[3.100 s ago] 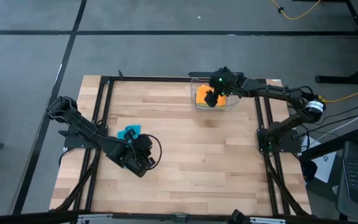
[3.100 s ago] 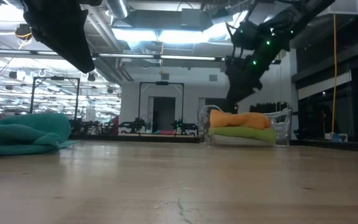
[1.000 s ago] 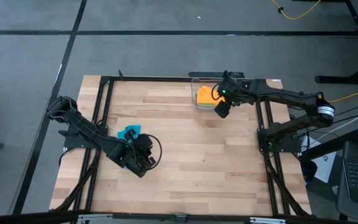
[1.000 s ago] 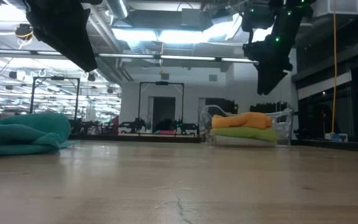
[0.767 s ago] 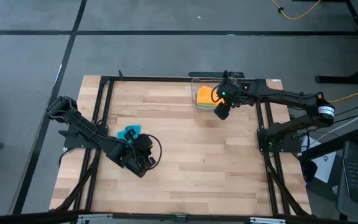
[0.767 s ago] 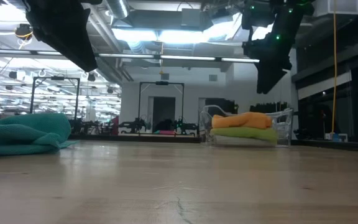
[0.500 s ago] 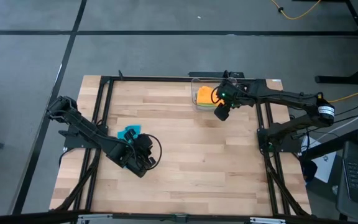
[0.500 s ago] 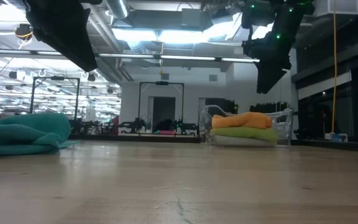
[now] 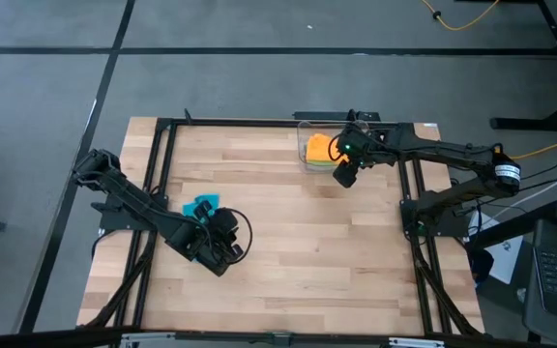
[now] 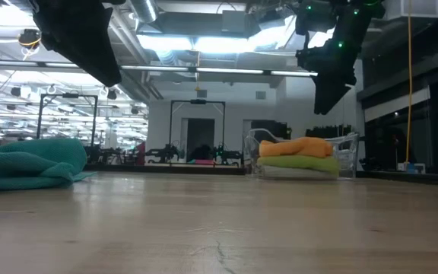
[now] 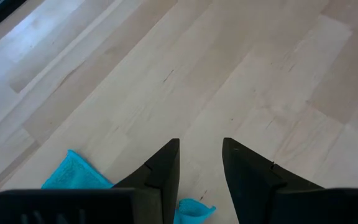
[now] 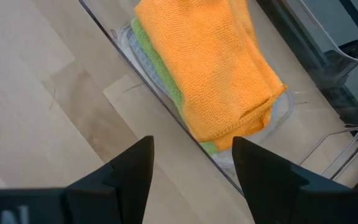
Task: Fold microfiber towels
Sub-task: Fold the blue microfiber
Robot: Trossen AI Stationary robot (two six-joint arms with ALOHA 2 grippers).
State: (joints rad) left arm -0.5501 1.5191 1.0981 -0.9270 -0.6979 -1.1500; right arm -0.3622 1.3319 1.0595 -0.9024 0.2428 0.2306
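High view — teal towel near table's left edge.

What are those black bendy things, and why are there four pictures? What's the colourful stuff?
They are two robot arms at a wooden table. One camera looks down from above, one sits at table height, and one rides on each arm's wrist. The left gripper hangs open above the table, with a teal blue towel lying crumpled beside it. The right gripper is open too, up beside a clear plastic bin. In the bin an orange towel lies on a lime green towel. Neither gripper holds anything.
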